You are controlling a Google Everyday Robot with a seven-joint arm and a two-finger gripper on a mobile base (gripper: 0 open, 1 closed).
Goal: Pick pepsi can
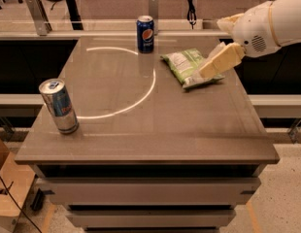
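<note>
A brown table [141, 140] with a smooth top fills most of the view, with shelf-like tiers below its front edge. Near its front left corner a tall, slim silver-blue Red Bull can [58, 106] stands upright, top opened. Well apart from it, toward the back right, a green chip bag [179, 64] lies flat (its right end is hidden behind the gripper [209, 71], which hangs well above the table). A pale curved arc [141, 98] sweeps across the tabletop between can and bag. A cardboard box [7, 188] sits on the floor at the lower left.
</note>
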